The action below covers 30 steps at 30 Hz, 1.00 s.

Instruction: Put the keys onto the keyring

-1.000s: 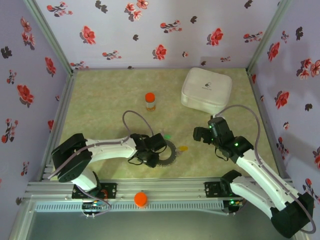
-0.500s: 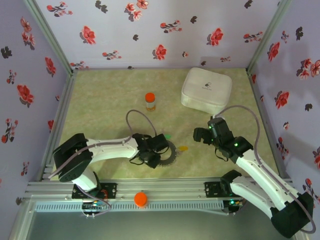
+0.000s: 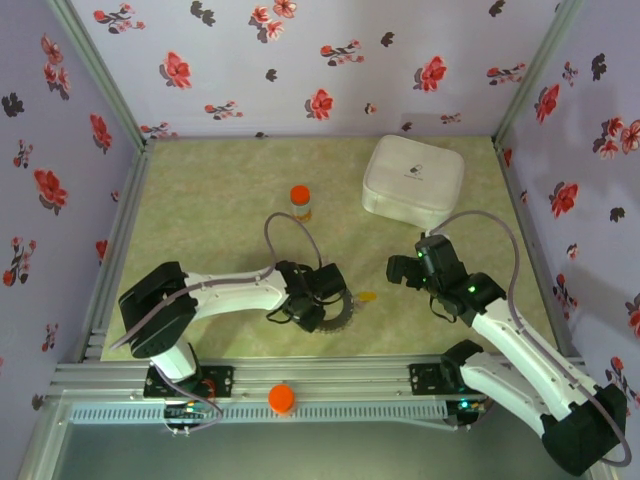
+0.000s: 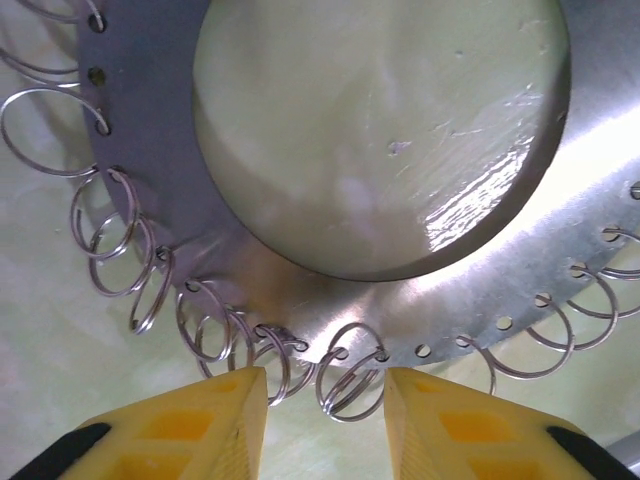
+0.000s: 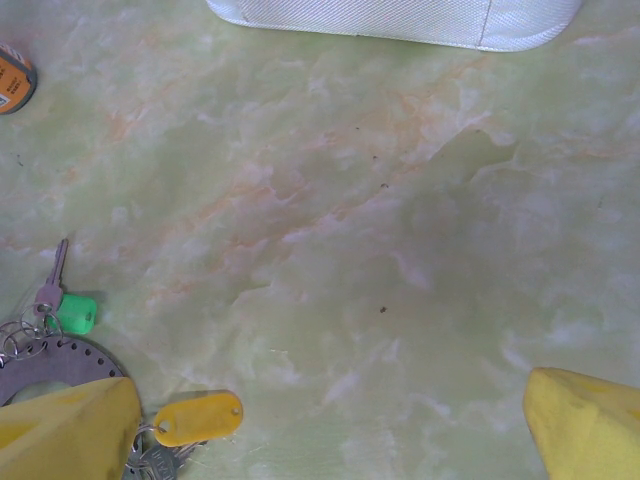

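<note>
Left tool, jaws narrowly parted and empty, straddles a small loop on the keyring edge just ahead, probably to steady it. Right tool gapes wide, with the keys beside its left finger.

No legible text; white box logo unreadable

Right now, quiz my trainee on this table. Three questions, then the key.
1. What colour caps the small bottle?
2. True or false: the right jaws stand wide open, holding nothing.
3. The green-tagged key lies: A) at the rim of the keyring; B) on a plate; C) inside a cup.
Key: 1 orange; 2 true; 3 A.
</note>
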Each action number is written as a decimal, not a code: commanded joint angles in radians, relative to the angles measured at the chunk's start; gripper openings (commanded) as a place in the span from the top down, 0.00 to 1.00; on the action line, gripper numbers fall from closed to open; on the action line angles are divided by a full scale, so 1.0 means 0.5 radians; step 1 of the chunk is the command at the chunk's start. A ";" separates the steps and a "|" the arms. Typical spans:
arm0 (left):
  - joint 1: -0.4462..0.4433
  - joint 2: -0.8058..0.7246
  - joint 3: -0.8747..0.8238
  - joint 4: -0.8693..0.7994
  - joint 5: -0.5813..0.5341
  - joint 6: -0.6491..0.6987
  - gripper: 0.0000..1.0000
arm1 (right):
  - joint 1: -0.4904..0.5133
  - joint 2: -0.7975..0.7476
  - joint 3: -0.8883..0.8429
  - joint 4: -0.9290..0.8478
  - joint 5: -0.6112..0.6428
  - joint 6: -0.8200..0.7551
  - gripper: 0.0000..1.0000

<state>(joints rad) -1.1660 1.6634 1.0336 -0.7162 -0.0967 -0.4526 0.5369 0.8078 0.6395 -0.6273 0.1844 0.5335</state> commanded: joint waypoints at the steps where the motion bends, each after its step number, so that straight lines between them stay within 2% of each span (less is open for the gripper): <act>1: -0.006 0.030 0.019 -0.060 -0.021 0.019 0.65 | 0.015 -0.008 0.001 -0.037 0.054 -0.005 0.01; 10: -0.004 0.105 -0.009 0.072 0.189 0.031 0.67 | 0.015 -0.050 0.012 -0.062 0.061 0.001 0.01; 24: -0.012 0.108 -0.025 0.008 0.162 0.025 0.77 | 0.015 -0.041 -0.004 -0.046 0.037 0.006 0.01; 30: -0.026 0.073 -0.001 -0.018 0.154 0.058 0.86 | 0.015 -0.035 -0.012 -0.042 0.040 0.006 0.01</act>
<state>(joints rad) -1.1683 1.7103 1.0321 -0.6891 -0.0177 -0.4450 0.5369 0.7937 0.6395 -0.6312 0.1875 0.5335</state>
